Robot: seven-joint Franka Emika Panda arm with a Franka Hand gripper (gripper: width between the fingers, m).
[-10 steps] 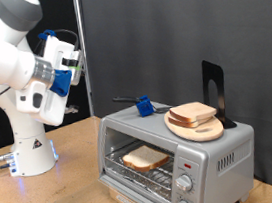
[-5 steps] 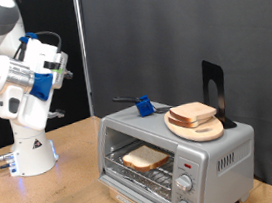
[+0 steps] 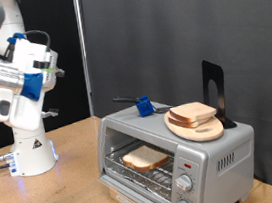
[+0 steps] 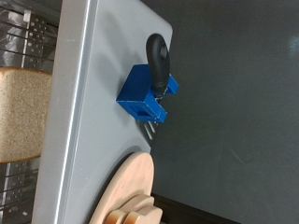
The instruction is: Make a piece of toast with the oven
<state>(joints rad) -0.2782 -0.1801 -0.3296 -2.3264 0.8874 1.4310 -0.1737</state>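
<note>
The silver-grey oven (image 3: 218,151) stands at the exterior view's lower right with its glass door folded open. A piece of toast (image 3: 145,159) lies flat on the wire rack inside; it also shows in the wrist view (image 4: 23,112). Two more slices rest on a round wooden plate (image 3: 209,131) on the oven's top. My gripper (image 3: 54,60) hangs high at the exterior view's left, far from the oven, with nothing seen in it. Its fingers do not show in the wrist view.
A blue block (image 3: 145,106) with a black-handled utensil (image 4: 159,61) sits on the oven's top (image 4: 93,140), next to the plate (image 4: 131,191). A black upright stand (image 3: 213,86) is behind the plate. The robot base (image 3: 29,146) stands on the wooden table (image 3: 48,199).
My arm has swung towards the exterior view's left, carrying the gripper further from the oven. The toast, plate and oven have not moved.
</note>
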